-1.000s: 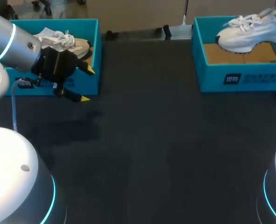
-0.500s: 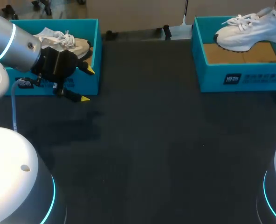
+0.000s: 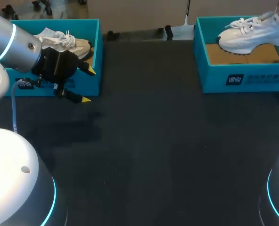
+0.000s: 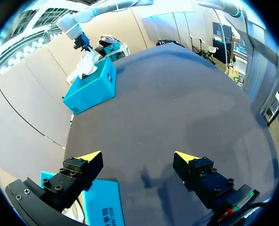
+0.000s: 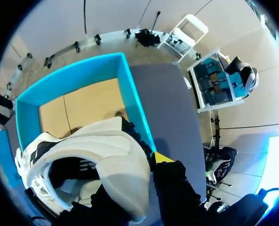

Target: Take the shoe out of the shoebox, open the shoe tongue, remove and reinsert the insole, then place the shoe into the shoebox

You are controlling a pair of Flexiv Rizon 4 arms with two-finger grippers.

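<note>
right gripper (image 5: 140, 165) clamps shoe (image 3: 250, 32) heel above shoebox (image 3: 243, 78) | left gripper (image 3: 87, 85) spread, empty | risk: heel-only grip, shoe may swing, slip

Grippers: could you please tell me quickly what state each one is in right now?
Left gripper: open, holding nothing.
Right gripper: closed on the heel of the white shoe.

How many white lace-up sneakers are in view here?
2. The left white sneaker lies in the left teal shoebox, behind the left gripper; the right white sneaker is held by the right gripper over the right teal shoebox.
</note>
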